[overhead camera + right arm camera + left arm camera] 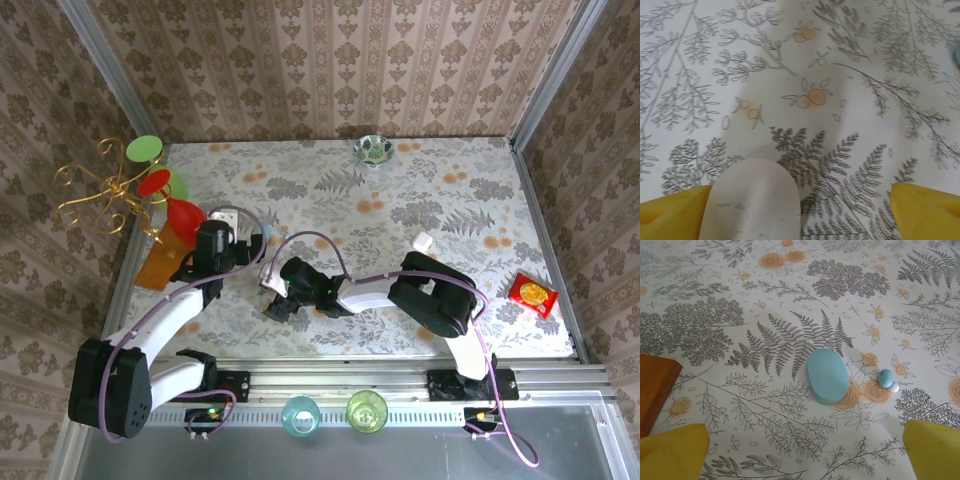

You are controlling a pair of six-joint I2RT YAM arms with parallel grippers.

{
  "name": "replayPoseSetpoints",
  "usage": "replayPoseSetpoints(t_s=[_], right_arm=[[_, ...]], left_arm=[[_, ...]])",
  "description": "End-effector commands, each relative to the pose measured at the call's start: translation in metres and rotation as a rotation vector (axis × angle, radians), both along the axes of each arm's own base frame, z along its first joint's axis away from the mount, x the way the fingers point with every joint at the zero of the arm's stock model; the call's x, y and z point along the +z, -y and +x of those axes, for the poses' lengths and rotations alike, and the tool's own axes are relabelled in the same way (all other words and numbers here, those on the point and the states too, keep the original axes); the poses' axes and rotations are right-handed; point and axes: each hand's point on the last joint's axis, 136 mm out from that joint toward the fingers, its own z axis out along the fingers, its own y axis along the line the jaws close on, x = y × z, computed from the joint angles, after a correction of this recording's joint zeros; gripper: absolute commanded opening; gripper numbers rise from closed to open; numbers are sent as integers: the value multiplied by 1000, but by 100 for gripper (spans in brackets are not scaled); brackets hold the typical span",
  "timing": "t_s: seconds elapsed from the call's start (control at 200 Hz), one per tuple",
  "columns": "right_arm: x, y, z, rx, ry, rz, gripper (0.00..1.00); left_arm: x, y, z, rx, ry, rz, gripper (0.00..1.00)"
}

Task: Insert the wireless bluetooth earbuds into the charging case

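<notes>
Both fingers of the left hand (802,452) stand wide above the tabletop (740,290). An orange block (655,390) edges in at 9 o'clock, well clear. The pale-blue case (827,376) lies mid-view with its lid apparently shut, which would block insertion. At its 3 o'clock sits a pale-blue earbud (885,378), touched by a white piece (894,387) that may be a bud or a tip. It looks light, glossy and slippery, so pinch gently across the round body. Also wide, the right hand (800,212) straddles a white case (752,200).

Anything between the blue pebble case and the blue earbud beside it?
Nothing; bare floral tablecloth separates the pale-blue pebble-shaped case from the tiny glossy pale-blue earbud, per left wrist view.
</notes>
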Motion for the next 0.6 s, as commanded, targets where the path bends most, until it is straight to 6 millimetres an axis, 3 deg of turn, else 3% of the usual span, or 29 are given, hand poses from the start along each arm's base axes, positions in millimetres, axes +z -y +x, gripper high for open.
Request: replayPoseSetpoints(t_s=[0.0, 0.22, 0.375, 0.595], right_arm=[[-6, 18, 22, -128, -7, 1, 91], [0, 49, 50, -323, -22, 33, 90], [1, 84, 72, -517, -91, 97, 90], [5, 132, 87, -718, -193, 175, 91]], left_arm=[[-3, 6, 1, 3, 5, -31, 100], [-4, 12, 2, -6, 3, -31, 100], [-2, 17, 2, -12, 10, -41, 100], [-3, 22, 2, -26, 10, -39, 100]])
